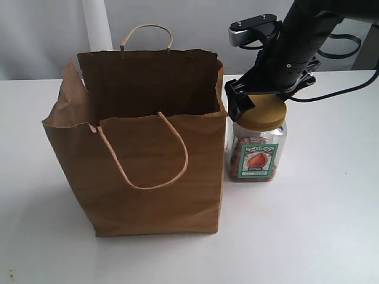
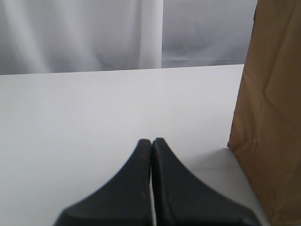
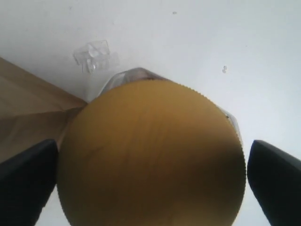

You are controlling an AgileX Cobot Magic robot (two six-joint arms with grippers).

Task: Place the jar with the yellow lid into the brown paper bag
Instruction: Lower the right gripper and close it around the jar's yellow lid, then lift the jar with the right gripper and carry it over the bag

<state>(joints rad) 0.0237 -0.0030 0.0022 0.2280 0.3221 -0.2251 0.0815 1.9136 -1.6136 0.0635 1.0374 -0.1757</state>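
The yellow-lidded jar (image 1: 258, 148) stands upright on the white table, just right of the brown paper bag (image 1: 154, 177) and close to its side. My right gripper (image 1: 260, 97) hangs over the mustard lid (image 3: 150, 160), open, with a finger on each side of the lid. One finger (image 3: 28, 179) is at the lid's rim on the bag's side; the other finger (image 3: 277, 179) shows a thin gap. The bag stands open, back handle up, front handle hanging down. My left gripper (image 2: 151, 140) is shut with nothing in it, low over the table beside the bag's wall (image 2: 273, 117).
The white table (image 1: 331, 225) runs out to the front and right of the jar. A pale curtain (image 1: 95, 23) hangs behind. Black cables (image 1: 346, 44) trail from the right arm. A small clear glinting patch (image 3: 96, 54) lies on the table by the jar.
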